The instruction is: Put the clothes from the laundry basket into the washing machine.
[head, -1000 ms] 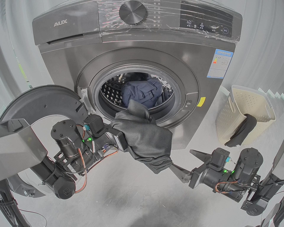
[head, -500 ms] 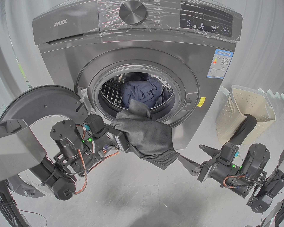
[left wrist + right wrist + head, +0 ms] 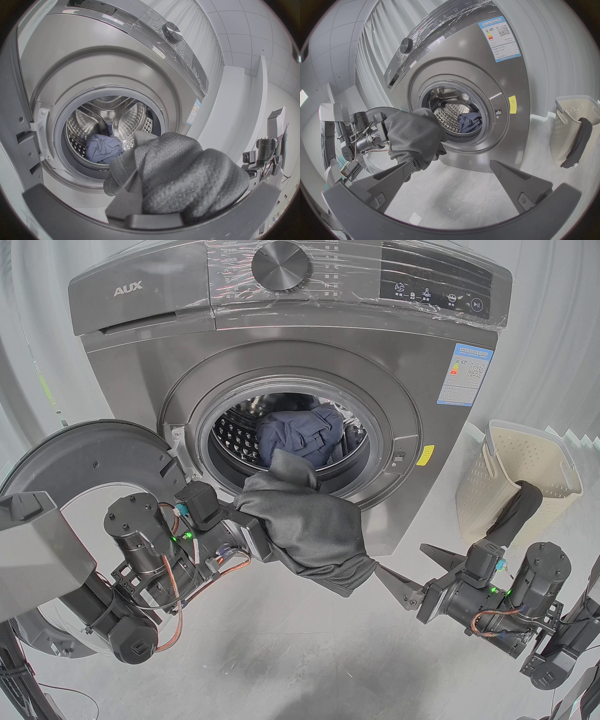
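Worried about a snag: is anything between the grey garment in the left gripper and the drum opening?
Nothing visible. The grey garment in the left gripper hangs at the lower rim of the drum opening; the door is swung aside, the blue garment lies deeper inside, and the open right gripper is off to the right.

The washing machine (image 3: pixel 387 371) carries a logo (image 3: pixel 127 288), label (image 3: pixel 464 374) and yellow sticker (image 3: pixel 425 455).
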